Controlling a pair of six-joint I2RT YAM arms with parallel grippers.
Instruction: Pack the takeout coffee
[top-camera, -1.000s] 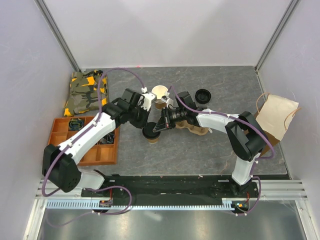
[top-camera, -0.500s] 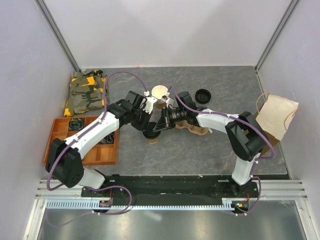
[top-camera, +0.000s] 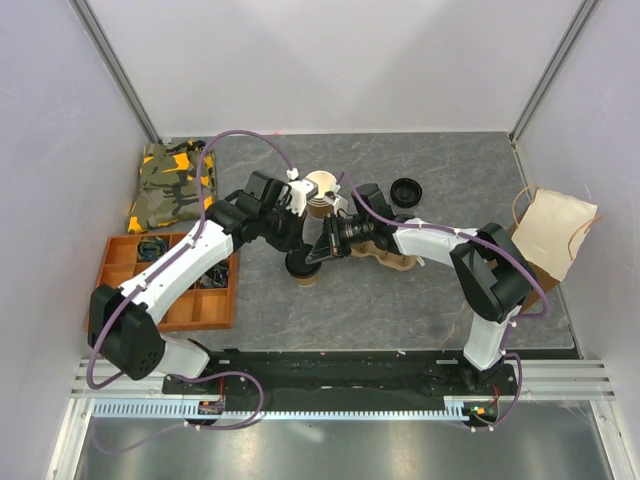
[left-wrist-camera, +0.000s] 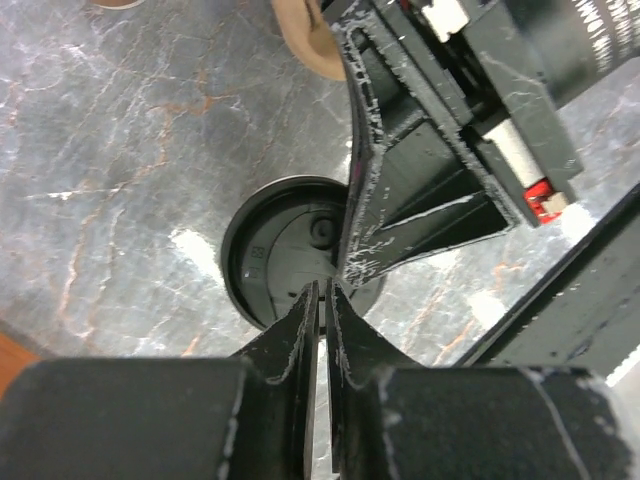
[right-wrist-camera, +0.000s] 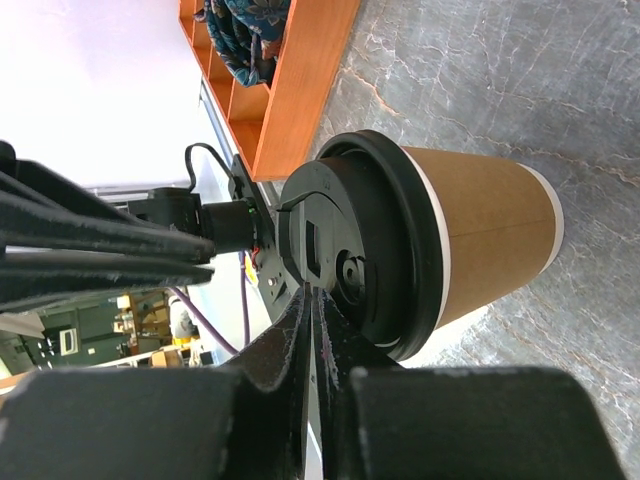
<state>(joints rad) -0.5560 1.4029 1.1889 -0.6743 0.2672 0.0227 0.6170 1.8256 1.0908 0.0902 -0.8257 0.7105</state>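
Observation:
The takeout coffee (top-camera: 301, 271) is a brown paper cup with a black lid, upright on the grey table between the two arms. In the left wrist view its lid (left-wrist-camera: 275, 262) lies just beyond my left gripper (left-wrist-camera: 322, 290), which is shut and empty with its tips over the lid. In the right wrist view the cup (right-wrist-camera: 490, 235) and its lid (right-wrist-camera: 352, 255) fill the middle. My right gripper (right-wrist-camera: 315, 296) is shut and empty, its tips against the lid's top. In the top view the left gripper (top-camera: 292, 257) and right gripper (top-camera: 313, 257) meet over the cup.
A stack of cream-rimmed cups (top-camera: 320, 188) stands just behind the cup. A brown cardboard cup carrier (top-camera: 388, 258) lies under the right arm. A loose black lid (top-camera: 405, 190), a paper bag (top-camera: 555, 232), an orange tray (top-camera: 215, 312) and a camouflage cloth (top-camera: 172, 185) are around.
The left arm shifted slightly over the cup, its wrist swinging back toward the far side. The right arm and the cup have not moved.

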